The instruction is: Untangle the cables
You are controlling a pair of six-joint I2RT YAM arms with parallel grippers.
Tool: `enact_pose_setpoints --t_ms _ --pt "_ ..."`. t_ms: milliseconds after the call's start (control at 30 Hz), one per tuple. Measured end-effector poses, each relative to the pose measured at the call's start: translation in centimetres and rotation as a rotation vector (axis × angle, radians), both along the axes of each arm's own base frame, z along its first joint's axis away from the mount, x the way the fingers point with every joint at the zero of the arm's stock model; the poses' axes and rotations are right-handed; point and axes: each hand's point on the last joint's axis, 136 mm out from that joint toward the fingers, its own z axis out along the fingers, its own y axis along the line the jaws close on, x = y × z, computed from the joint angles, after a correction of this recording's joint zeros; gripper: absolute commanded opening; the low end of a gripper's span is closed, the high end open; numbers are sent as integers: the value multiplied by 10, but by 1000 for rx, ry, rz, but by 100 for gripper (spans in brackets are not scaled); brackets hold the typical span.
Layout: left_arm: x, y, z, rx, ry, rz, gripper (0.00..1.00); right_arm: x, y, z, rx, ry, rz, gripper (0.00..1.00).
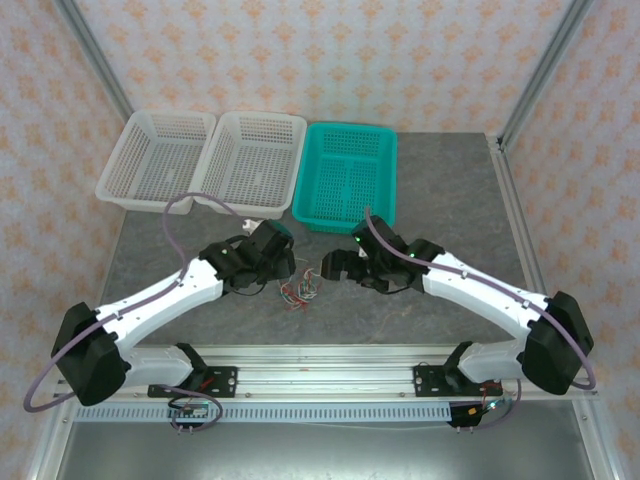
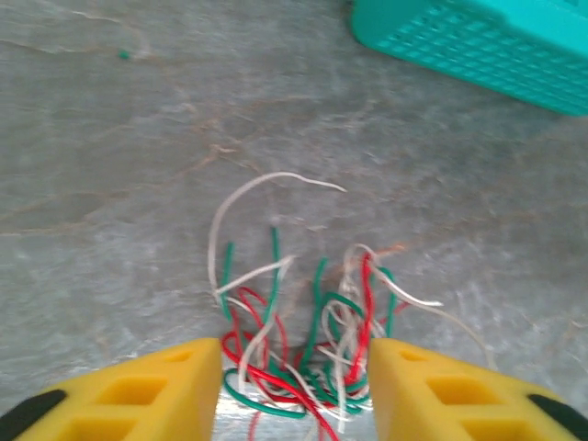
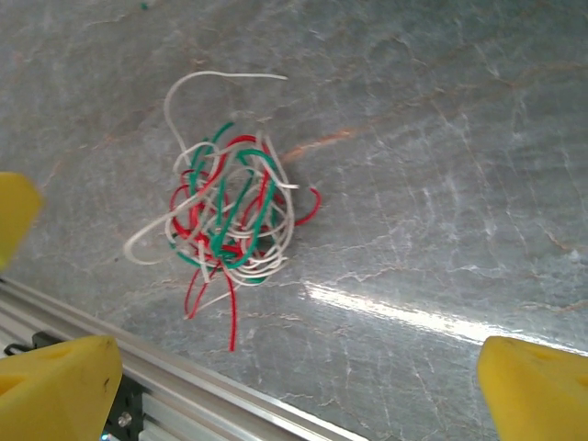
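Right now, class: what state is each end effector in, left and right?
Left end effector: open, fingers well above the table, holding nothing.
Right end effector: open, holding nothing.

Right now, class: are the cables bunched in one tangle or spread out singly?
Tangled. The cables, white, green and red, cross and loop in one clump on the table; a few ends stick out.

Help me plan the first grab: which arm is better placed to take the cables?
Left. The left gripper, open, hovers above and beside the cables; the right gripper, also open, sits back from them.
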Motion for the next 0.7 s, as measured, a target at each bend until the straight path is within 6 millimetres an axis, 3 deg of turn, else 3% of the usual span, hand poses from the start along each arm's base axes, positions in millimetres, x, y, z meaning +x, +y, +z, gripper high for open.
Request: enact_pose_setpoints --t_ms 200,367,400,500,567,700 --pt "16 29 -31 94 79 69 47 3 3 1 24 1 -28 100" --pt "28 23 -63 198 172 -17 48 6 7 3 42 -7 -37 97" --pt "32 20 -66 208 179 -29 48 7 8 2 41 -5 -38 91" --pt "45 13 -70 215 181 -53 48 11 11 -11 22 14 -49 62" --pt "47 13 -68 208 174 -57 49 15 15 -25 3 36 -56 56" --pt "49 11 -56 179 138 -56 50 22 26 -52 -5 82 -69 54"
